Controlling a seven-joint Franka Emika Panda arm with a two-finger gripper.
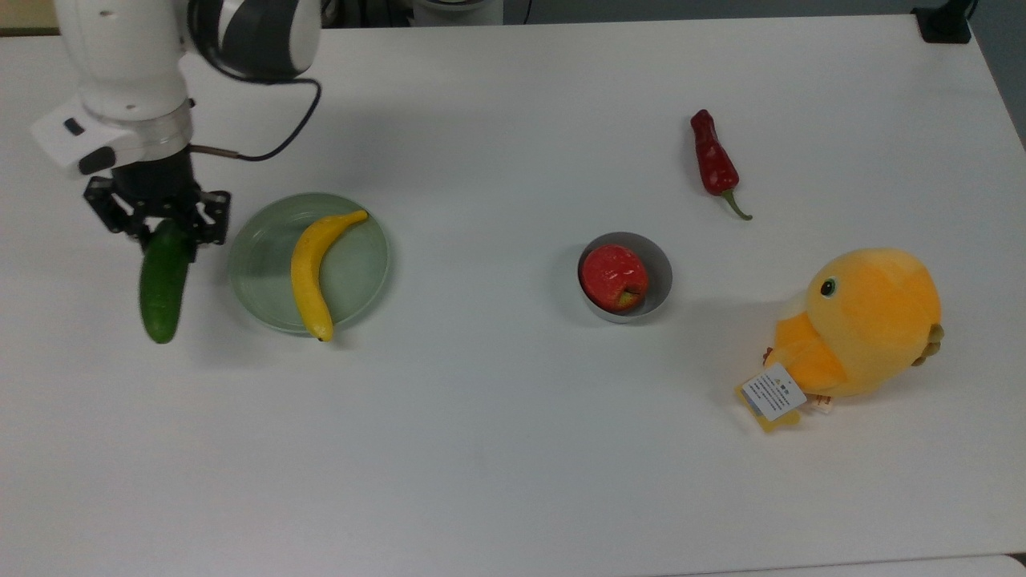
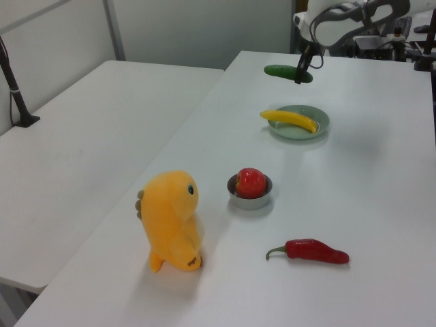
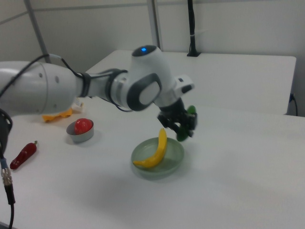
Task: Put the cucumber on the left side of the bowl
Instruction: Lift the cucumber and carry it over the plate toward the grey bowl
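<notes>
White robot arm [image 3: 95, 90] extended over white table [image 3: 228, 181]. Black two-finger gripper [image 3: 181, 125] clamped on dark green cucumber [image 3: 187, 124], held above table, beside pale green round plate [image 3: 174, 157] bearing yellow banana [image 3: 155, 151].
</notes>
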